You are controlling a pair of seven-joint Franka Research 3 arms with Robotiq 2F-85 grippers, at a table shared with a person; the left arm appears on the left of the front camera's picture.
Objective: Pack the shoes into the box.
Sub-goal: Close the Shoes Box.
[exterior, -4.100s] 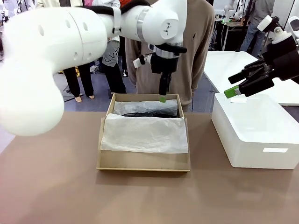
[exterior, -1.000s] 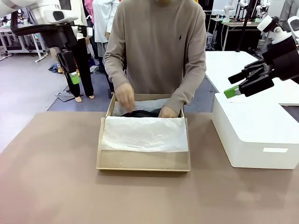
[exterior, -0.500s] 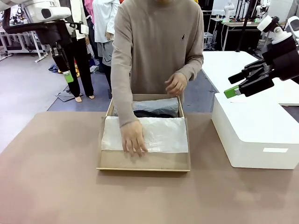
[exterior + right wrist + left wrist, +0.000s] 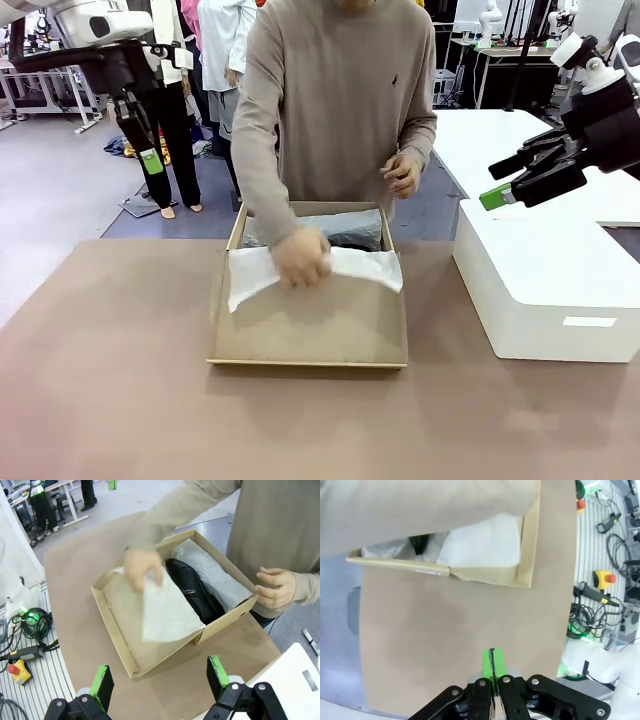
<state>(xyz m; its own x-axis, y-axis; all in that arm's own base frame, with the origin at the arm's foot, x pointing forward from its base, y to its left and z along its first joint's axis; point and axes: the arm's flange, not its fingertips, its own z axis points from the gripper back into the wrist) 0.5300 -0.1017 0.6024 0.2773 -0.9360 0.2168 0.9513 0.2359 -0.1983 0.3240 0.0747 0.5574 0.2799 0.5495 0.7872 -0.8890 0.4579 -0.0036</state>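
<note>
Now that the person's hand has pulled the tissue paper back toward the shoes (apparently both, half hidden) in the box ahead of the spread right gripper, with the left gripper pinched empty, lid-closing looks next.

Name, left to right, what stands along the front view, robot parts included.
From the left: left gripper, jaws shut and held above the left part of the table → box → white block.

No legible text or labels anywhere
</note>
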